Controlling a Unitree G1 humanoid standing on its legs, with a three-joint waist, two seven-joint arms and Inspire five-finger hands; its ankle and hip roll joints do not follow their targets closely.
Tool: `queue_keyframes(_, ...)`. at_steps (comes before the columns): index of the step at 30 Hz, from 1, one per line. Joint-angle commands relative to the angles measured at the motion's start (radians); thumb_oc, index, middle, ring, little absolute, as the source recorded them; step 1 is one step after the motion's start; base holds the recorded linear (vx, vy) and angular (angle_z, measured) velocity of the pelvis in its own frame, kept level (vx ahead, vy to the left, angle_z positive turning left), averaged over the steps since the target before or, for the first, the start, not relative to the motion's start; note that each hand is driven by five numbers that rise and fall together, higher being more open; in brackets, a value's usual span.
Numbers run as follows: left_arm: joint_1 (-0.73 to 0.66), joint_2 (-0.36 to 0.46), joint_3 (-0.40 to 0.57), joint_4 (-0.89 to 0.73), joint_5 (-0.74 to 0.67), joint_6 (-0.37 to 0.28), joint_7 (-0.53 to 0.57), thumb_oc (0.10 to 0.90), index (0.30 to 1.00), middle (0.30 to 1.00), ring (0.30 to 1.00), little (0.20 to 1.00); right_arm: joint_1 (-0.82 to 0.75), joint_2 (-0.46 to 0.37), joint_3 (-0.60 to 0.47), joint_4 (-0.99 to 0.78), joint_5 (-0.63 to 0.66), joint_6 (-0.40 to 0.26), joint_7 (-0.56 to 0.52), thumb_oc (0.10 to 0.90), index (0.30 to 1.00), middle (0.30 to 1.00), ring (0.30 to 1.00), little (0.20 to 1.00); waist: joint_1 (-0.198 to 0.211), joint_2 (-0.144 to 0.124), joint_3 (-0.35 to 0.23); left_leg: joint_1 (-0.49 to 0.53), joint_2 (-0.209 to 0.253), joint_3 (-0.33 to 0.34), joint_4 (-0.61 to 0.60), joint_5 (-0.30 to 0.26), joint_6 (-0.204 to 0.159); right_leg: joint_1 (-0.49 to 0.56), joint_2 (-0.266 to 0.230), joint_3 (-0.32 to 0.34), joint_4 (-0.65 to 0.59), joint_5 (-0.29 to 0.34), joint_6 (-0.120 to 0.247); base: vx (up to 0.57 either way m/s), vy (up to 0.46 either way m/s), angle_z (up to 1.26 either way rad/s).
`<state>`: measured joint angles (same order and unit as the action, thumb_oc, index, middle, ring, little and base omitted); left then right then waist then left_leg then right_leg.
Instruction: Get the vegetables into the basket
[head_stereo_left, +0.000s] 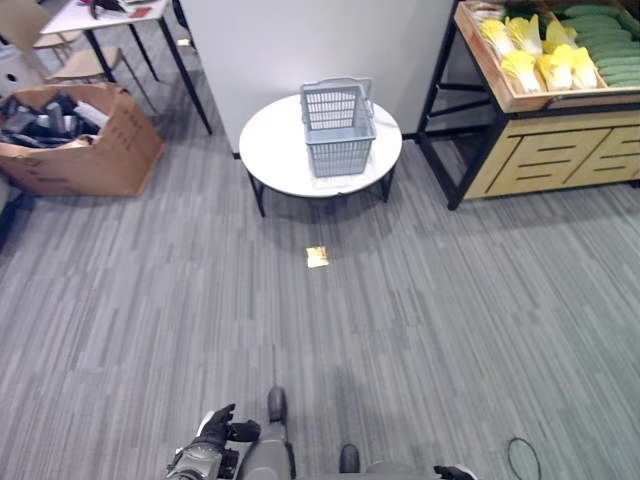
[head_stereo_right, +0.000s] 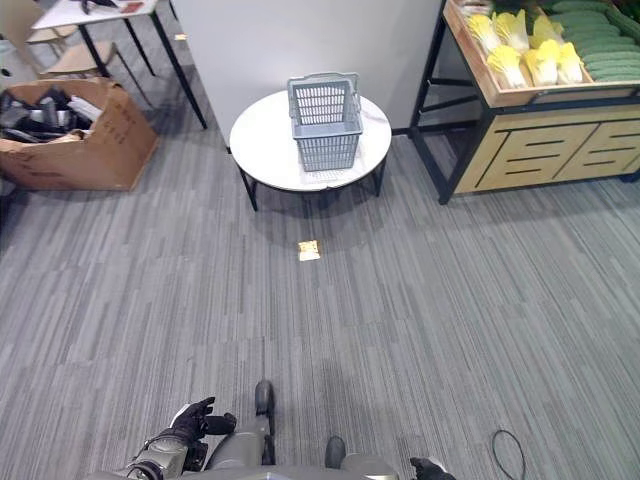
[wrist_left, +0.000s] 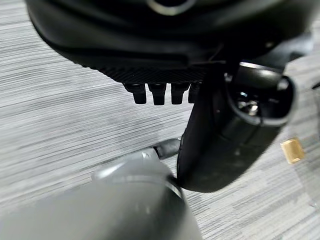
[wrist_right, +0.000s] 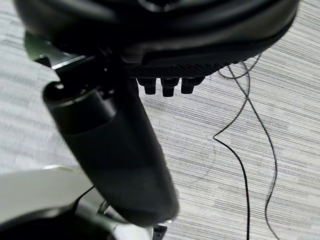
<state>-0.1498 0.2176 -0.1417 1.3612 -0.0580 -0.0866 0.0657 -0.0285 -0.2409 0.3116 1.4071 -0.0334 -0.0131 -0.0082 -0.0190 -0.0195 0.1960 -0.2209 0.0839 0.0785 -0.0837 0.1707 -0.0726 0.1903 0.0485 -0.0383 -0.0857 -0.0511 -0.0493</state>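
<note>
Well ahead of the left hand (head_stereo_left: 216, 428), whose fingers hang relaxed and hold nothing, a grey slatted plastic basket (head_stereo_left: 338, 126) stands on a round white table (head_stereo_left: 270, 150). Broad striped grey carpet (head_stereo_left: 420, 320) lies open between them. Farther right, yellow and green vegetables (head_stereo_left: 560, 45) fill a wooden crate's shelf. The right hand (head_stereo_right: 428, 468) barely shows; its fingers are spread wide, gripping nothing.

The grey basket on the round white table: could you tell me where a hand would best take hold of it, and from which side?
Probably by the handle, which lies folded back over the far rim of the grey basket. The basket stands upright on the round white table with its top open, so coming down from above looks easiest.
</note>
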Motion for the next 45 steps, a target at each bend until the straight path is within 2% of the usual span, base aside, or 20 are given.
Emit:
queue_keyframes(1, 0.115, -0.011, -0.044, 0.073, 0.042, 0.036, -0.015, 0.9, 1.0, 1.0, 1.0, 1.0, 0.024, 0.013, -0.041, -0.023, -0.011, -0.012, -0.003, 0.9, 1.0, 1.0, 1.0, 1.0, 0.013, -0.008, -0.021, 0.044, 0.012, 0.069, 0.037, 0.054, 0.028, -0.045, -0.081, 0.047, 0.182, -0.009, 0.053, 0.43, 0.248, -0.76)
queue_keyframes(3, 0.116, -0.013, -0.046, 0.074, 0.044, 0.037, -0.018, 0.9, 1.0, 1.0, 1.0, 1.0, 0.031, 0.015, -0.045, -0.015, -0.011, -0.01, -0.003, 0.9, 1.0, 1.0, 1.0, 1.0, 0.014, -0.014, -0.028, 0.05, 0.002, 0.069, 0.041, 0.048, 0.042, -0.039, -0.092, 0.053, 0.201, -0.004, 0.062, 0.26, 0.214, -0.37)
queue_keyframes(5, 0.117, -0.01, -0.059, 0.07, 0.059, 0.037, -0.028, 0.9, 1.0, 1.0, 1.0, 1.0, 0.039, 0.026, -0.043, -0.015, -0.015, -0.009, 0.005, 0.9, 1.0, 1.0, 1.0, 1.0, 0.006, -0.037, -0.046, 0.076, -0.032, 0.091, 0.043, 0.017, 0.075, -0.048, -0.129, 0.076, 0.262, 0.065, 0.095, 0.38, 0.337, -0.16)
queue_keyframes(7, 0.116, -0.006, -0.061, 0.067, 0.063, 0.038, -0.028, 0.9, 1.0, 1.0, 1.0, 1.0, 0.038, 0.027, -0.04, -0.015, -0.016, -0.007, 0.007, 0.9, 1.0, 1.0, 1.0, 1.0, 0.005, -0.043, -0.047, 0.085, -0.038, 0.097, 0.048, 0.003, 0.084, -0.058, -0.139, 0.083, 0.285, 0.083, 0.104, 0.19, 0.186, 0.04)
queue_keyframes(10, 0.098, 0.009, -0.075, 0.048, 0.065, 0.042, -0.03, 0.9, 1.0, 1.0, 1.0, 1.0, 0.02, 0.04, -0.022, -0.033, -0.02, -0.003, 0.017, 0.9, 1.0, 1.0, 1.0, 1.0, 0.005, -0.063, -0.035, 0.113, -0.07, 0.122, 0.057, -0.052, 0.129, -0.158, -0.17, 0.091, 0.463, 0.225, 0.14, 0.19, 0.26, -0.02)
queue_keyframes(13, 0.089, 0.013, -0.076, 0.047, 0.06, 0.045, -0.029, 0.9, 1.0, 1.0, 1.0, 1.0, 0.01, 0.045, -0.012, -0.043, -0.021, -0.003, 0.018, 0.9, 1.0, 1.0, 1.0, 1.0, 0.004, -0.058, -0.022, 0.138, -0.079, 0.117, 0.05, -0.069, 0.143, -0.191, -0.166, 0.073, 0.555, 0.27, 0.145, 0.11, 0.153, -0.08)
queue_keyframes(17, 0.084, 0.014, -0.075, 0.047, 0.047, 0.047, -0.034, 0.9, 1.0, 1.0, 1.0, 1.0, 0.005, 0.041, -0.014, -0.063, -0.011, -0.008, 0.017, 0.9, 1.0, 1.0, 1.0, 1.0, -0.009, -0.042, -0.001, 0.2, -0.082, 0.106, 0.048, -0.108, 0.149, -0.295, -0.168, -0.001, 0.585, 0.241, 0.119, 0.23, 0.137, 0.11)
queue_keyframes(18, 0.086, 0.012, -0.08, 0.051, 0.058, 0.045, -0.038, 0.9, 1.0, 1.0, 1.0, 1.0, 0.001, 0.04, -0.013, -0.063, -0.008, -0.009, 0.019, 0.9, 1.0, 1.0, 1.0, 1.0, -0.022, -0.041, 0.009, 0.236, -0.087, 0.09, 0.051, -0.134, 0.145, -0.325, -0.167, -0.042, 0.509, 0.183, 0.106, 0.33, 0.028, 0.0)
queue_keyframes(20, 0.084, 0.013, -0.08, 0.054, 0.06, 0.046, -0.04, 0.9, 1.0, 1.0, 1.0, 1.0, -0.003, 0.041, -0.012, -0.061, -0.006, -0.009, 0.02, 0.9, 1.0, 1.0, 1.0, 1.0, -0.025, -0.041, 0.013, 0.249, -0.087, 0.083, 0.054, -0.147, 0.141, -0.343, -0.167, -0.058, 0.464, 0.175, 0.105, 0.26, -0.039, -0.02)
queue_keyframes(23, 0.076, 0.006, -0.081, 0.057, 0.069, 0.04, -0.035, 0.9, 1.0, 1.0, 1.0, 1.0, -0.015, 0.04, -0.013, -0.062, 0.004, -0.009, 0.016, 0.9, 1.0, 1.0, 1.0, 1.0, -0.052, -0.061, 0.025, 0.302, -0.104, 0.046, 0.075, -0.206, 0.117, -0.406, -0.19, -0.049, 0.204, 0.244, 0.135, 0.31, -0.116, 0.22)
queue_keyframes(26, 0.075, 0.005, -0.08, 0.057, 0.071, 0.04, -0.036, 0.9, 1.0, 1.0, 1.0, 1.0, -0.016, 0.039, -0.015, -0.064, 0.005, -0.009, 0.016, 0.9, 1.0, 1.0, 1.0, 1.0, -0.058, -0.058, 0.03, 0.318, -0.1, 0.037, 0.081, -0.218, 0.113, -0.404, -0.196, -0.053, 0.178, 0.26, 0.141, 0.17, -0.064, 0.42)
queue_keyframes(27, 0.076, 0.004, -0.079, 0.06, 0.076, 0.036, -0.038, 0.9, 1.0, 1.0, 1.0, 1.0, -0.014, 0.038, -0.02, -0.062, 0.003, -0.008, 0.018, 0.9, 1.0, 1.0, 1.0, 1.0, -0.069, -0.06, 0.025, 0.347, -0.097, 0.017, 0.1, -0.248, 0.099, -0.415, -0.198, -0.04, 0.105, 0.285, 0.152, 0.34, -0.135, 0.33)
queue_keyframes(31, 0.094, -0.002, -0.068, 0.069, 0.075, 0.037, -0.047, 0.9, 1.0, 1.0, 1.0, 1.0, 0.0, 0.028, -0.021, -0.06, -0.01, -0.007, 0.024, 0.9, 1.0, 1.0, 1.0, 1.0, -0.07, -0.055, -0.004, 0.404, -0.083, -0.018, 0.129, -0.279, 0.08, -0.397, -0.188, -0.051, 0.12, 0.291, 0.146, 0.38, -0.199, 0.14)
queue_keyframes(33, 0.1, -0.005, -0.062, 0.076, 0.073, 0.041, -0.05, 0.9, 1.0, 1.0, 1.0, 1.0, -0.005, 0.008, -0.027, -0.057, -0.004, -0.011, 0.024, 0.9, 1.0, 1.0, 1.0, 1.0, -0.075, -0.042, -0.022, 0.415, -0.049, -0.036, 0.196, -0.248, 0.047, -0.366, -0.151, -0.067, 0.136, 0.267, 0.116, 0.41, -0.319, 0.27)
queue_keyframes(34, 0.097, -0.01, -0.062, 0.071, 0.068, 0.042, -0.048, 0.9, 1.0, 1.0, 1.0, 1.0, -0.009, 0.0, -0.027, -0.059, 0.005, -0.013, 0.02, 0.9, 1.0, 1.0, 1.0, 1.0, -0.076, -0.032, -0.024, 0.381, -0.028, -0.043, 0.292, -0.199, 0.023, -0.342, -0.13, -0.076, 0.149, 0.231, 0.088, 0.22, -0.207, 0.32)
queue_keyframes(35, 0.097, -0.01, -0.062, 0.071, 0.068, 0.042, -0.048, 0.9, 1.0, 1.0, 1.0, 1.0, -0.009, 0.0, -0.027, -0.059, 0.005, -0.013, 0.02, 0.9, 1.0, 1.0, 1.0, 1.0, -0.076, -0.032, -0.024, 0.381, -0.028, -0.043, 0.293, -0.199, 0.023, -0.342, -0.13, -0.076, 0.149, 0.231, 0.088, 0.24, -0.281, 0.18)
queue_keyframes(36, 0.086, -0.009, -0.07, 0.063, 0.066, 0.042, -0.041, 0.9, 1.0, 1.0, 1.0, 1.0, -0.016, -0.01, -0.028, -0.059, 0.012, -0.014, 0.014, 0.9, 1.0, 1.0, 1.0, 1.0, -0.074, -0.037, -0.013, 0.322, -0.008, -0.044, 0.423, -0.13, -0.003, -0.319, -0.127, -0.081, 0.154, 0.212, 0.063, 0.17, -0.209, 0.13)
queue_keyframes(38, 0.085, -0.009, -0.067, 0.057, 0.049, 0.043, -0.034, 0.9, 1.0, 1.0, 1.0, 1.0, -0.015, -0.018, -0.03, -0.053, 0.015, -0.015, 0.01, 0.9, 1.0, 1.0, 1.0, 1.0, -0.069, -0.037, -0.007, 0.295, -0.006, -0.056, 0.495, -0.088, -0.009, -0.296, -0.116, -0.084, 0.154, 0.187, 0.042, 0.18, -0.18, 0.12)
queue_keyframes(41, 0.079, -0.011, -0.07, 0.049, 0.038, 0.042, -0.025, 0.9, 1.0, 1.0, 1.0, 1.0, -0.011, -0.026, -0.038, -0.042, 0.017, -0.013, 0.002, 0.9, 1.0, 1.0, 1.0, 1.0, -0.065, -0.041, 0.0, 0.252, 0.005, -0.03, 0.488, -0.073, 0.002, -0.267, -0.119, -0.084, 0.151, 0.166, 0.034, 0.19, -0.093, 0.0)
queue_keyframes(45, 0.069, -0.01, -0.079, 0.037, 0.041, 0.035, -0.012, 0.9, 1.0, 1.0, 1.0, 1.0, -0.007, -0.029, -0.047, -0.025, 0.014, -0.007, -0.005, 0.9, 1.0, 1.0, 1.0, 1.0, -0.05, -0.045, 0.009, 0.158, -0.003, 0.024, 0.329, -0.135, 0.029, -0.223, -0.134, -0.075, 0.131, 0.138, 0.051, 0.18, 0.017, 0.09)
